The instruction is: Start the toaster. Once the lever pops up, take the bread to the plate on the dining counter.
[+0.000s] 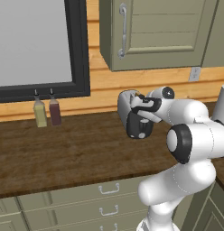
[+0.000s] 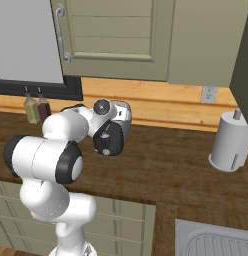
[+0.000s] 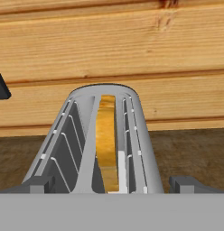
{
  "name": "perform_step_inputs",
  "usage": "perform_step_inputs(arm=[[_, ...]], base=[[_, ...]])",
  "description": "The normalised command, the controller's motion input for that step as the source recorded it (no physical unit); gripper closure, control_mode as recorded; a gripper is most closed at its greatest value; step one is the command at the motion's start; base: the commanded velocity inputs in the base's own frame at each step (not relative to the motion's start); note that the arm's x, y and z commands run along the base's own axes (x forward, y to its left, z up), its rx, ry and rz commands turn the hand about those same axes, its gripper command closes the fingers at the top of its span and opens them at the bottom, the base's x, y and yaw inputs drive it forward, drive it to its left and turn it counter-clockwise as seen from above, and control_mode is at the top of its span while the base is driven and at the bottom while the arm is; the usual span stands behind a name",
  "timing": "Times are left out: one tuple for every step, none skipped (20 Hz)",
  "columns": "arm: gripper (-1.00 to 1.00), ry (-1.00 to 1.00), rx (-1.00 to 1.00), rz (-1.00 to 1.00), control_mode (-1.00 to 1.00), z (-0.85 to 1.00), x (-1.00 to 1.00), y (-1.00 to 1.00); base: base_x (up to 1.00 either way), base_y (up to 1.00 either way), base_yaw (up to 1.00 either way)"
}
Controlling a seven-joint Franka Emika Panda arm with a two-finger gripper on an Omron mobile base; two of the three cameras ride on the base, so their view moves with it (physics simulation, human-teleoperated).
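Wood worktop (image 1: 64, 153) with olive-green drawers (image 1: 105, 198) below its front edge; plank wall behind. Far left, against the wall under a dark-framed window (image 1: 80, 49): two small bottles side by side, one yellowish (image 1: 40, 113), one dark red (image 1: 55, 113), both upright with dark caps. Centre: the toaster (image 1: 125, 106), rounded silver-grey body, standing on the worktop near the wall, its glossy black end panel (image 2: 108, 140) facing the robot; the lever (image 1: 142, 134) shows as a small knob low on that panel. The bread (image 3: 106, 144), a golden-tan slice, stands on edge in the right-hand slot of the toaster, seen from above in the hand view; the left-hand slot shows bare wire guides. The gripper (image 3: 111, 184) hangs directly above the toaster's near end, its two dark fingertips (image 3: 39, 184) spread wide to either side of the toaster body, released and grasping nothing. Above: olive-green wall cabinet (image 1: 163, 31) with a metal handle. Right: wall outlet (image 2: 209, 93); upright paper towel roll (image 2: 230, 141) on its holder; corner of a steel sink (image 2: 211, 240) at the lower right.
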Motion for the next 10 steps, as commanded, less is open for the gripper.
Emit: perform_step_inputs(arm=[[-1.00, 0.00, 0.00, 0.00, -1.00, 0.00, 0.00, 0.00], [-1.00, 0.00, 0.00, 0.00, -1.00, 0.00, 0.00, 0.00], [-1.00, 0.00, 0.00, 0.00, -1.00, 0.00, 0.00, 0.00], [-1.00, 0.00, 0.00, 0.00, -1.00, 0.00, 0.00, 0.00], [-1.00, 0.00, 0.00, 0.00, -1.00, 0.00, 0.00, 0.00], [-1.00, 0.00, 0.00, 0.00, -1.00, 0.00, 0.00, 0.00], [-1.00, 0.00, 0.00, 0.00, -1.00, 0.00, 0.00, 0.00], [-1.00, 0.00, 0.00, 0.00, -1.00, 0.00, 0.00, 0.00], [-1.00, 0.00, 0.00, 0.00, -1.00, 0.00, 0.00, 0.00], [-1.00, 0.00, 0.00, 0.00, -1.00, 0.00, 0.00, 0.00]], base=[[0.00, 0.00, 0.00], [0.00, 0.00, 0.00], [0.00, 0.00, 0.00], [0.00, 0.00, 0.00], [0.00, 0.00, 0.00], [0.00, 0.00, 0.00], [0.00, 0.00, 0.00], [0.00, 0.00, 0.00], [0.00, 0.00, 0.00], [0.00, 0.00, 0.00]])
